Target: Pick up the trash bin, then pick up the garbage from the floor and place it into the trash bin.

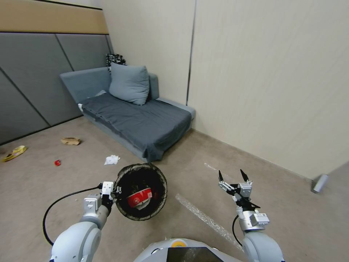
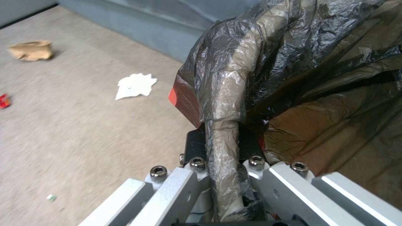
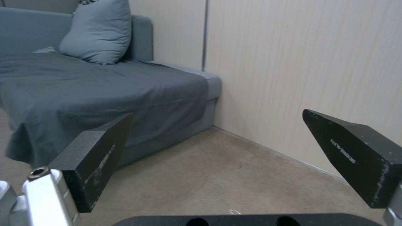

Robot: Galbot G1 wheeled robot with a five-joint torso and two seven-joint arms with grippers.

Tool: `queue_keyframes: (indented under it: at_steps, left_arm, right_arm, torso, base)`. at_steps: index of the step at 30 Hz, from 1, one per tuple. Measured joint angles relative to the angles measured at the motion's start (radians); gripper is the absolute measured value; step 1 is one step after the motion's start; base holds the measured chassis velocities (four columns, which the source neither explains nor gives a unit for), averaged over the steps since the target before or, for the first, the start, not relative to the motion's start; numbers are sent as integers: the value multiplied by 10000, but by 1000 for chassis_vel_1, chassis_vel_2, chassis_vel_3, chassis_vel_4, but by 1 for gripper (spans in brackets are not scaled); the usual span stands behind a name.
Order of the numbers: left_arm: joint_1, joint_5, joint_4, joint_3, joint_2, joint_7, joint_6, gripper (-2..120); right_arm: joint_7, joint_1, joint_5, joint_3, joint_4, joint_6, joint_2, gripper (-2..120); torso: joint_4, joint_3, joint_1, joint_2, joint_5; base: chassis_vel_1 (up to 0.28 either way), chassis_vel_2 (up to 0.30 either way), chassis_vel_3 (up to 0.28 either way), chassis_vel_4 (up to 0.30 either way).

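Carpet [image 1: 254, 171] open rightward | left hand [image 1: 115, 190] grips bin [image 1: 160, 189] rim — right hand [image 1: 232, 177] spread

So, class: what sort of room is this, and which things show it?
Probably a lounge or living room: a grey fabric sofa bed with a blue-grey cushion, beige-grey carpet, and panelled walls.

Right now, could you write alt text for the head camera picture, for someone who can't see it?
The robot's left gripper holds a black-bagged round trash bin by its rim, a red-and-white paper cup inside; the right gripper hangs open and empty. Crumpled white tissue and a tan paper bag lie on beige carpet beside a grey sofa.
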Motion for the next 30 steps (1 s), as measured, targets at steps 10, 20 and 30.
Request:
queue_keyframes:
  at_steps: [10, 20, 30]
  left_arm:
    - [33, -42, -63, -56, 15, 31, 0, 1]
    - [13, -39, -65, -40, -6, 46, 1, 1]
    - [6, -35, -54, -50, -14, 53, 8, 1]
  right_arm:
    - [80, 38, -44, -135, 30, -88, -11, 100]
    - [143, 75, -49, -159, 31, -191, -35, 100]
    - [209, 192, -32, -141, 9, -331, -46, 100]
  torso:
    - [0, 0, 0, 0, 0]
    - [0, 0, 0, 0, 0]
    - [0, 0, 0, 0, 0]
  base:
    - [62, 67, 69, 68]
    - [66, 70, 63, 69]
    - [75, 77, 72, 78]
